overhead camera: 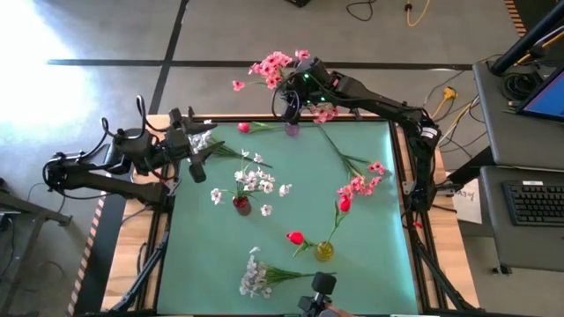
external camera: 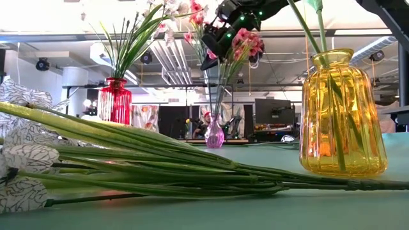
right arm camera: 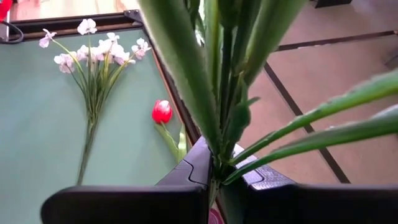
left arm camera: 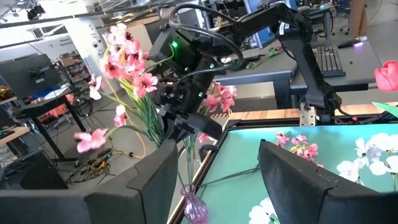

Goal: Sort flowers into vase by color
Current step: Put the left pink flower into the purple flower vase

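My right gripper hangs over the table's far edge, shut on a spray of pink flowers with long green leaves. The spray's stems run down to a small pink vase. A red vase holds white flowers, and a yellow vase holds red buds. More pink flowers, a red bud and white flowers lie flat on the green mat. My left gripper waits open at the far left, with nothing between its fingers. My right gripper pinches the pink spray's bundle of green stems between its two fingers, below the blossoms and leaves. The fingers come slanting down from the table's right side and lie across the stems. The spray stands nearly upright, its lower end at the pink vase's mouth.
Another red bud lies near the far left corner. The mat's raised black frame borders the table. A keyboard and a laptop stand off the table on the right. Bare mat lies at the near left.
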Action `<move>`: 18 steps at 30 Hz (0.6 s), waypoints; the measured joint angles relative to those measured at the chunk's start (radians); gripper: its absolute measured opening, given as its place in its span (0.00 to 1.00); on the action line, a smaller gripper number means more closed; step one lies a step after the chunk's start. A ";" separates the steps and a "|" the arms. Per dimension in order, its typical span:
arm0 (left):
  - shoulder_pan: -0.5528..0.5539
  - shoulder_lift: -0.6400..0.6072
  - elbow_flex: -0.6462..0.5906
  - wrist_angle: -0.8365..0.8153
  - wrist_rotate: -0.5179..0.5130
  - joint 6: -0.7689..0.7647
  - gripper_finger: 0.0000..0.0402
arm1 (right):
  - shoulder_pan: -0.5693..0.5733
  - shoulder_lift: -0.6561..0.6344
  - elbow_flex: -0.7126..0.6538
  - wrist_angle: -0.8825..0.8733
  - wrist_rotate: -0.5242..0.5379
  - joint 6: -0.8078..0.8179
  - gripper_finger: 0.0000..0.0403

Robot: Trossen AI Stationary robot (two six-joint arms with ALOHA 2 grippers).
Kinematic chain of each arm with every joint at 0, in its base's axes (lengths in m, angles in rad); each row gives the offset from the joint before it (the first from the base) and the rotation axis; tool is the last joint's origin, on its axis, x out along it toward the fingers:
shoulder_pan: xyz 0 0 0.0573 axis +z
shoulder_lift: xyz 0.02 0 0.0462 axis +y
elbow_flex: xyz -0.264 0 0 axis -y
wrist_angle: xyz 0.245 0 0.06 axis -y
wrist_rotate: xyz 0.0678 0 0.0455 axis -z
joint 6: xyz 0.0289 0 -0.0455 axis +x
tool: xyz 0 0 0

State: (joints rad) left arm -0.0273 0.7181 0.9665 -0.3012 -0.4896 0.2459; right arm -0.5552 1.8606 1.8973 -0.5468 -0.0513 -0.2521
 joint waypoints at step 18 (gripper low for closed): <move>0.000 0.000 0.000 -0.002 -0.001 0.008 0.52 | 0.000 0.001 -0.001 0.006 0.000 0.019 0.03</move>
State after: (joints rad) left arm -0.0273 0.7185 0.9665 -0.3030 -0.4905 0.2539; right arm -0.5552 1.8618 1.8965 -0.5404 -0.0513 -0.2335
